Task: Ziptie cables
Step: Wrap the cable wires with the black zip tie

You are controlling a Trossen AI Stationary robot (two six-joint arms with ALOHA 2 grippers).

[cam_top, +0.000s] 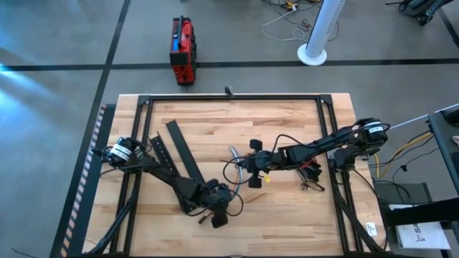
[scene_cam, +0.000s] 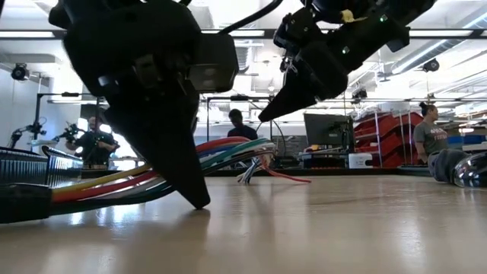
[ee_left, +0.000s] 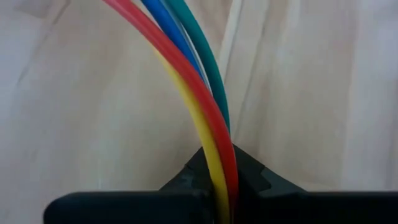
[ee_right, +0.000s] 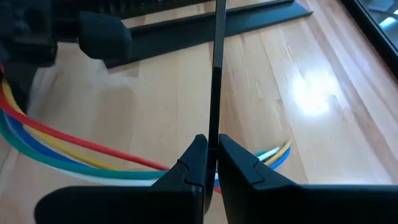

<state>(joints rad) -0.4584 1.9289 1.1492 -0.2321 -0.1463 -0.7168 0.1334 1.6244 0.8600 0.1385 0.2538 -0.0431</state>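
Low view, nearest to the camera, shows the left gripper (scene_cam: 190, 194) with its tip down on the desk (scene_cam: 319, 228), pinching the cables (scene_cam: 228, 148), which arch away from it and lie with their loose ends further back. I judge it holds one end of the bundle still so that the other arm can work around it. Behind it, raised above the desk, the right gripper (scene_cam: 274, 114) is pressed together on a thin black strip (ee_right: 217, 68), probably the zip tie, held over the cables. Only the left wrist view shows the pinch itself: red, yellow, blue and green wires run between the fingers (ee_left: 186, 180). The high view shows both arms meeting near the desk's middle, with the black bars (cam_top: 179, 147) lying further off, untouched.
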